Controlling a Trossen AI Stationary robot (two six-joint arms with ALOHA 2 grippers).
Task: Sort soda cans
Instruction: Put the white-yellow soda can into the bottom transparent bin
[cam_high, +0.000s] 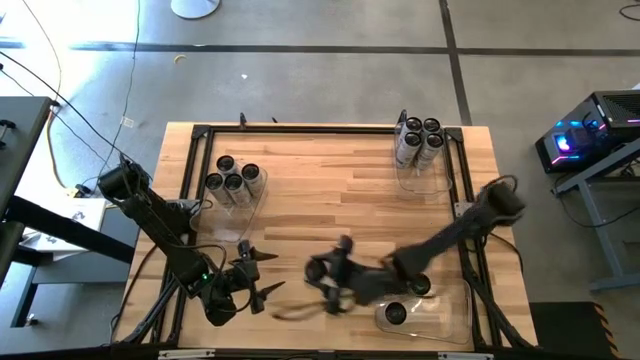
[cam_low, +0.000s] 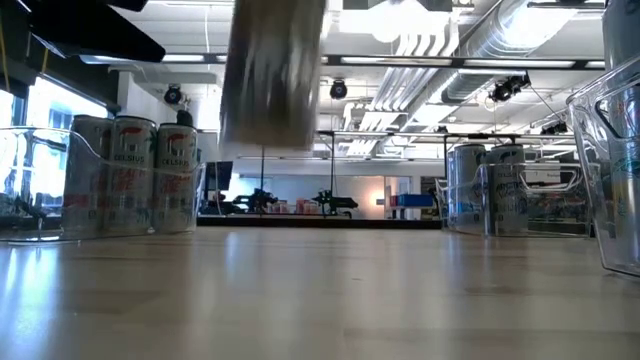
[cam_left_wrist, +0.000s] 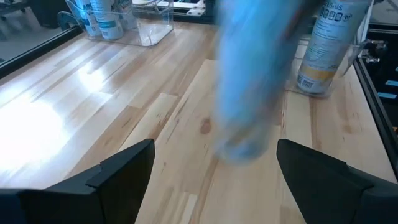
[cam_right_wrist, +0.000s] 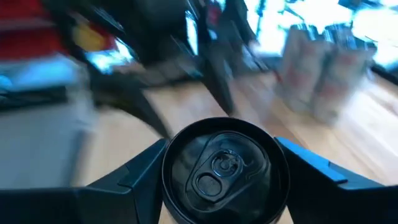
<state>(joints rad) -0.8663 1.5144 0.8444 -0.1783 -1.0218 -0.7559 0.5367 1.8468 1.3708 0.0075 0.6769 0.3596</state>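
Right pincer (cam_right_wrist: 221, 180) grasps a can (cam_right_wrist: 219, 169) above the surface (cam_high: 330, 190) at 6 o'clock. Left pincer (cam_high: 262, 274) released, just beside at 7. Bins (cam_high: 240, 196) with cans at 10, 1, 5.

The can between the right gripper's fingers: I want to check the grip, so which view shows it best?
The right wrist view: the can fills the space between both fingers, its dark top and tab plain. The low view shows it blurred and off the table; the left wrist view a blue smear; the high view shows just its dark top in the right gripper.
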